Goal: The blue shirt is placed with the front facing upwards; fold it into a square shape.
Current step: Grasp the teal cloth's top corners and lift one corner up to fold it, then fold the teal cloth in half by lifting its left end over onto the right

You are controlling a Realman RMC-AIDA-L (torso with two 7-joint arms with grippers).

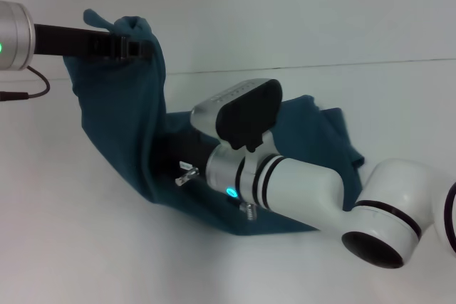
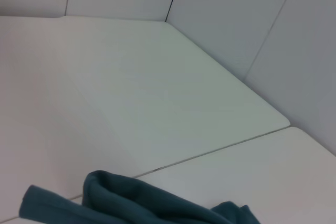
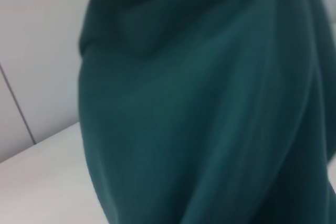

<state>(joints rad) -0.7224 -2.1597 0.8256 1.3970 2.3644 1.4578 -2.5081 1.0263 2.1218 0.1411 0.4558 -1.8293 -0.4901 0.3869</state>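
left claw [image 1: 132, 48]: shut on shirt [image 1: 128, 140], held high | right claw: low, hidden in cloth, can't tell | shirt hangs down from left claw toward right

Blue shirt [image 1: 125, 115] — dark teal, crumpled, no lettering visible. One bunched end lifted high at the left, cloth hanging in a long drape down to the white surface — the rest lies rumpled at the right.
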